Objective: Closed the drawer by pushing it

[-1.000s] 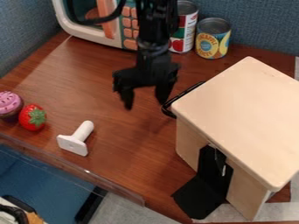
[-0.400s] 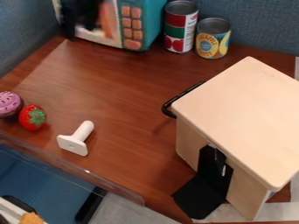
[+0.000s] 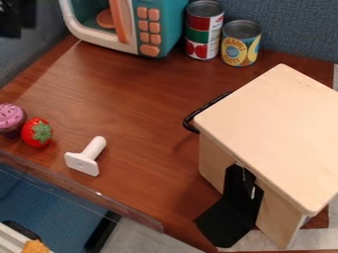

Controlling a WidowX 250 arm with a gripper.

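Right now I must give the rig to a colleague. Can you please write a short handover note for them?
Gripper: at the upper left corner of the view, well away from the drawer.
Job's things: wooden drawer cabinet on the right of the table, its black handle toward the middle.
Done: the drawer looks closed; no opened compartment shows beside the cabinet top.
Left: probably nothing but a check, as the top hides the drawer's front.

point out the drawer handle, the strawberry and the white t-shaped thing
drawer handle (image 3: 199, 111): camera view, its black bar
strawberry (image 3: 35, 133): camera view, its red side
white t-shaped thing (image 3: 94, 147): camera view, its stem
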